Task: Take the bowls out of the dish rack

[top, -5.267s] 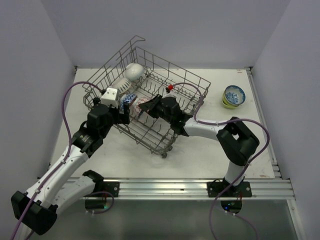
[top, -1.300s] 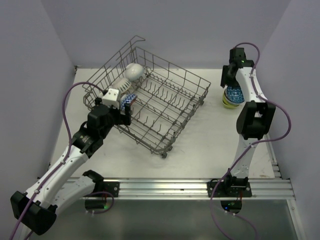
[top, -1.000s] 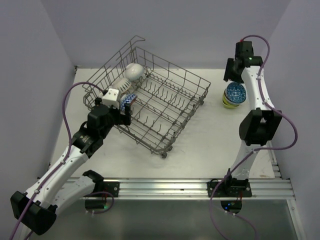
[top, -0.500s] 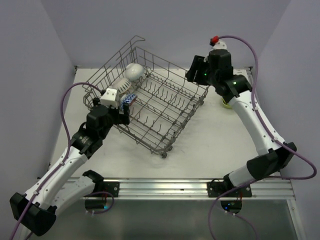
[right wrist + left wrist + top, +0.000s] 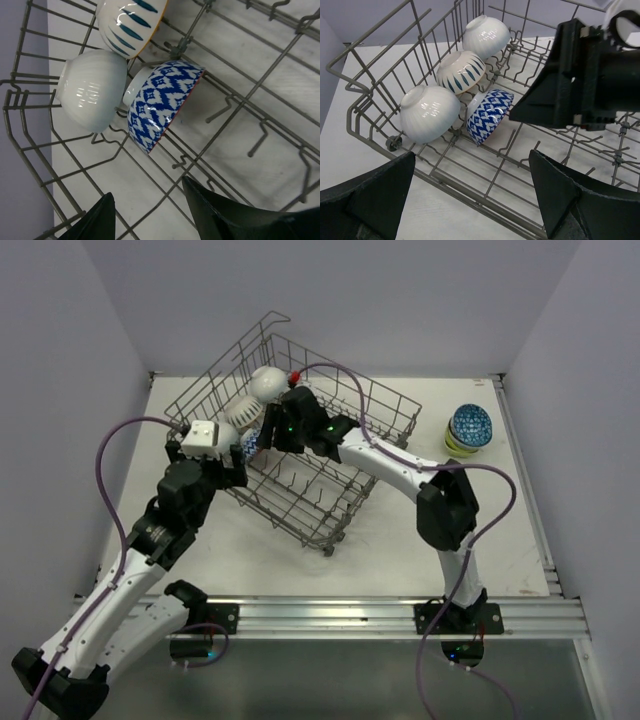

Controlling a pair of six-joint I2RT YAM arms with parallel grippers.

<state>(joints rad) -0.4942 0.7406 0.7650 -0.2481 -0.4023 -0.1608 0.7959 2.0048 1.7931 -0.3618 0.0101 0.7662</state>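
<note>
Jaws of the left gripper stand wide apart at the near-left rim of the dish rack, possibly bracing it. Inside the rack, the right gripper hovers, fingers apart, over the blue-patterned bowl, which leans beside the ribbed white bowl. The striped bowl and plain white bowl sit farther in. The step in hand looks like reaching for the next bowl: descend, straddle its rim, close.

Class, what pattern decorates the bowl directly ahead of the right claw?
The bowl: blue-and-white geometric diamonds, reddish rim; clearest in right wrist view.
</note>
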